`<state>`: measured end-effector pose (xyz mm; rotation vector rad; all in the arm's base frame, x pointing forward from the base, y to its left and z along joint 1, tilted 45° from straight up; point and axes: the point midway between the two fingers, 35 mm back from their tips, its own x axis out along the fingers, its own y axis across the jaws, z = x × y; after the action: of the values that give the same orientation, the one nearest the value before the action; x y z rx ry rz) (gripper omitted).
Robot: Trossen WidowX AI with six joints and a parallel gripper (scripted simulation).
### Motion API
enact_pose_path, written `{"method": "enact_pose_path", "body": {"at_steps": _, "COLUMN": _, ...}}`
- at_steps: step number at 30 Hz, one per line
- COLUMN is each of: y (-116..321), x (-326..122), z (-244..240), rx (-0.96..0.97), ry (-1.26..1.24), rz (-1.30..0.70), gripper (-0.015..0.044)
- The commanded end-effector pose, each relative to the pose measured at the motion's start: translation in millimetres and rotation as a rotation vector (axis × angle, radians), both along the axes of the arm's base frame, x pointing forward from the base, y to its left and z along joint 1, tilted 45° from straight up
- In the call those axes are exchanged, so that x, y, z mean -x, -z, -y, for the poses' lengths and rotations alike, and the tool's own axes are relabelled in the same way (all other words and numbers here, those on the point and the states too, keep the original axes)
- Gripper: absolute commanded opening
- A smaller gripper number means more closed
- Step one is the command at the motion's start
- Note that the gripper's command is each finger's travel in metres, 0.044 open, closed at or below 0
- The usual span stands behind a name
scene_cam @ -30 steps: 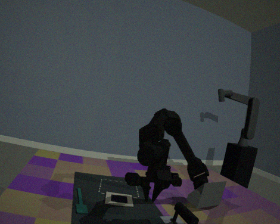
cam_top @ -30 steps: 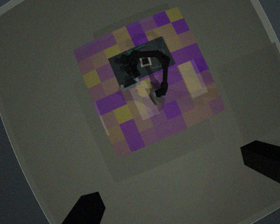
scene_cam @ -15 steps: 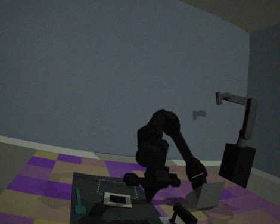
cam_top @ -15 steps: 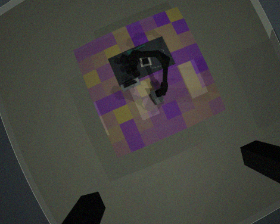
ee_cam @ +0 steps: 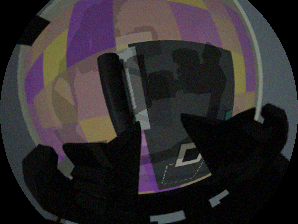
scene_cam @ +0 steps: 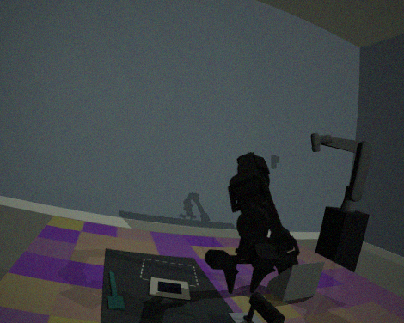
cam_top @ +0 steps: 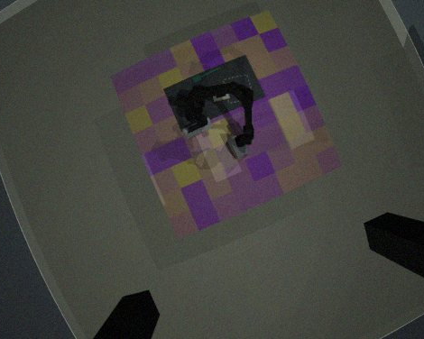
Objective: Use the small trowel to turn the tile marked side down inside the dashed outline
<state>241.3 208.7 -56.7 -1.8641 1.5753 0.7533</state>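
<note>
- Gripper (cam_top: 189, 108) (scene_cam: 242, 289) (ee_cam: 161, 120): fingers apart, nothing between them. From above, the fingertips are lost in the arm's dark shape.
- Tile (cam_top: 221, 97) (scene_cam: 169, 288) (ee_cam: 190, 154): on the dark mat (cam_top: 253, 74) (scene_cam: 129, 258) (ee_cam: 220, 60), dark mark showing upward, pale border around it. Top view: arm covers part of it.
- Dashed outline (cam_top: 249, 81) (scene_cam: 169, 263) (ee_cam: 165, 172): the tile sits at one side of it, mostly outside. Exact overlap along that side hard to read; part of the line is hidden.
- Black-handled trowel (cam_top: 198, 129) (scene_cam: 266, 307) (ee_cam: 112, 90): at the mat's edge, out of the grip. Handle stands off the pale blade. Exterior view cuts off the blade at the bottom; top view loses the handle in the dark.
- Teal tool (cam_top: 203, 76) (scene_cam: 116, 301) (ee_cam: 228, 115): lying on the mat, well apart from the trowel. Wrist view gives only a sliver past a finger.
- Arm (cam_top: 250, 101) (scene_cam: 254, 193): bent over the mat, near black; joints hard to separate.
- Shadows mottle the mat in the wrist view, and dim light blurs small edges.
</note>
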Motion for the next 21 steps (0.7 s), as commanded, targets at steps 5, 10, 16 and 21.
{"method": "enact_pose_path", "body": {"at_steps": 5, "y": 23, "x": 59, "z": -23, "rx": 0.026, "ry": -0.011, "rz": -0.016, "gripper": 0.027}}
{"method": "enact_pose_path", "body": {"at_steps": 10, "y": 24, "x": 59, "z": -22, "rx": 0.026, "ry": -0.011, "rz": -0.016, "gripper": 0.027}}
{"method": "enact_pose_path", "body": {"at_steps": 16, "y": 31, "x": 57, "z": -16, "rx": 0.026, "ry": -0.011, "rz": -0.015, "gripper": 0.027}}
{"method": "enact_pose_path", "body": {"at_steps": 21, "y": 37, "x": 56, "z": -11, "rx": 0.026, "ry": -0.011, "rz": -0.015, "gripper": 0.027}}
